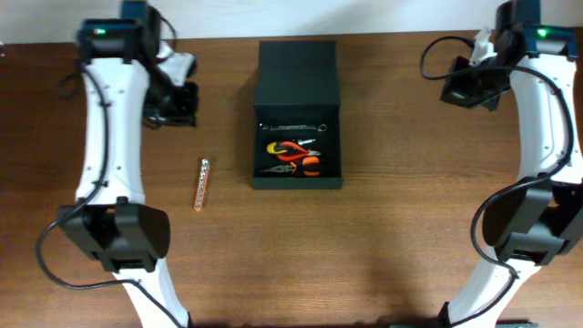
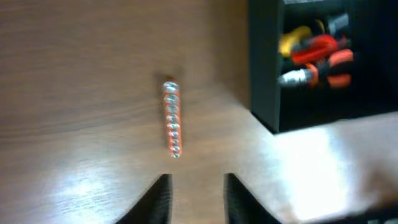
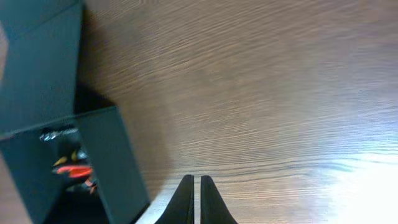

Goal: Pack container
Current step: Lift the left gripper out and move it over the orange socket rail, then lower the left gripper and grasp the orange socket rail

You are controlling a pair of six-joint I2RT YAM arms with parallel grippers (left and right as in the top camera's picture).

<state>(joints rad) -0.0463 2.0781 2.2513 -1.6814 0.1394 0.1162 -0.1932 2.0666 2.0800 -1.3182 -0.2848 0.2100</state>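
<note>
- Container (image 1: 298,118): dark matte box at the middle of the table (image 1: 410,228), toward its far edge, with its lid (image 1: 298,66) lying open behind it. It is probably stiff, fairly light and not slippery. It is best held by a thin wall rim or by the lid's free edge.
- Pliers (image 1: 293,157) and wrench (image 1: 291,128): lying inside, adding a little weight.
- Bit strip (image 1: 202,184): on the table left of the container, apart from it.
- Left gripper (image 2: 196,199): jaws parted, empty, near the strip.
- Right gripper (image 3: 193,199): jaws closed, empty.
</note>
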